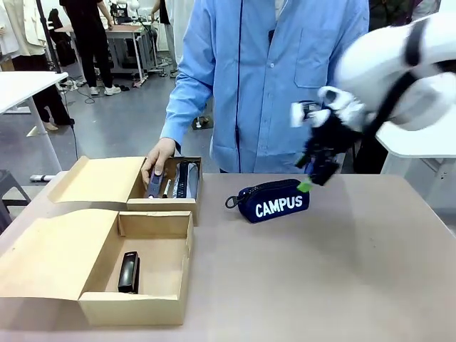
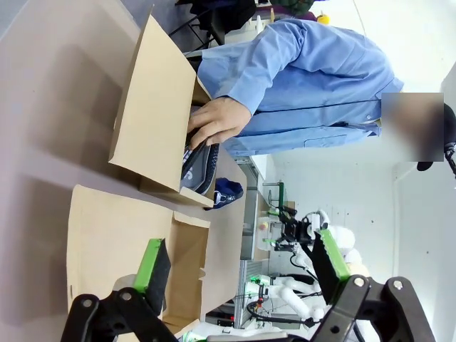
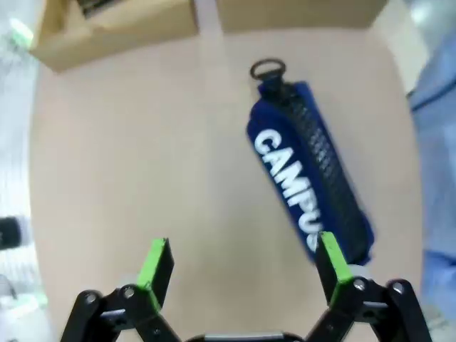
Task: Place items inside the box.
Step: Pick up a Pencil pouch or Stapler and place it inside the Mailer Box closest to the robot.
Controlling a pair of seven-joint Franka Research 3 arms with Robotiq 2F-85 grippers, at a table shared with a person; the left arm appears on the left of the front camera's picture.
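— What is hard to make out?

— Mostly the inside of the far box (image 1: 164,208), toward the far left edge of the table (image 1: 356,271). The person's hand (image 1: 158,167) reaches down into it and covers part of what lies there. A dark zipped case (image 1: 187,179) lies along its right side. The slimmer things under the fingers are too small to name.

— And the near box?

— The near box (image 1: 135,310) sits at the table's near left corner, with its flap open to the left. One black stapler (image 1: 129,272) lies on its floor. The front wall hides the nearest strip of that floor.

— Where is the pouch?

— The navy CAMPUS pouch (image 1: 274,201) lies on the bare table toward the far edge, just right of the far box, apart from it and outside both boxes. Its zip ring points toward the boxes. In the right wrist view, one end of it runs behind a green pad.

— The claws?

— The right gripper (image 1: 318,174) hangs over the pouch's right end with its fingers spread wide and nothing between them. I cannot tell whether a pad touches the fabric. The arm behind it is blurred, cut off at the picture's upper right, and hides part of the person's blue shirt. The left gripper (image 2: 241,260) is also spread and empty, outside the front view but seen in the left wrist view. Its base is cut off by the picture's bottom edge.
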